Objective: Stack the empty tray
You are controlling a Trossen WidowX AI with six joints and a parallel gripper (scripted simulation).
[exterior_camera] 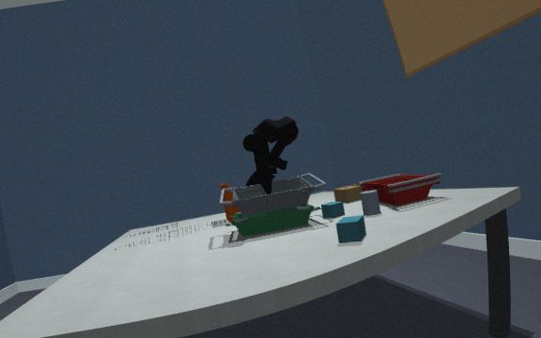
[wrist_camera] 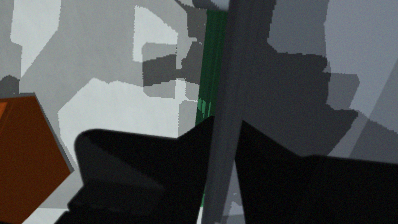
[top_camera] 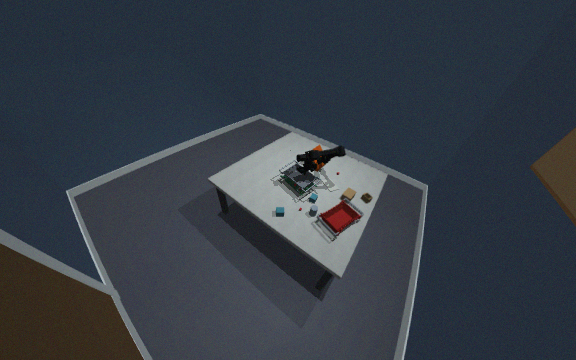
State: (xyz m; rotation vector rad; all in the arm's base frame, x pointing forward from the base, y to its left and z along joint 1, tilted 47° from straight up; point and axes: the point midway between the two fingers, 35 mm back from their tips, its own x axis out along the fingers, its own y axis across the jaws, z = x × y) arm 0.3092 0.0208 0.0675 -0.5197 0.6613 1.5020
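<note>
My gripper (top_camera: 304, 171) (exterior_camera: 269, 192) (wrist_camera: 224, 124) is shut on one long side wall of the grey empty tray (exterior_camera: 270, 205) (wrist_camera: 300, 105). The grey tray is directly above the green loaded tray (exterior_camera: 275, 223) (wrist_camera: 213, 55) and looks nearly level; whether it rests on it is unclear. The grey tray's own wire bars stick out past its ends. The green tray stands on the table; short grey bar pieces show at its rim near both ends, under the grey tray. The middle of its bars and most of its load are hidden.
A red tray (top_camera: 340, 216) (exterior_camera: 409, 192) stands off to one side. Between are blue blocks (top_camera: 280, 211) (exterior_camera: 351, 230), a grey cylinder (top_camera: 313, 211) (exterior_camera: 370, 203) and a tan block (top_camera: 349, 193) (exterior_camera: 347, 193). An orange object (exterior_camera: 230, 212) (wrist_camera: 30, 155) stands close beside the stacked trays.
</note>
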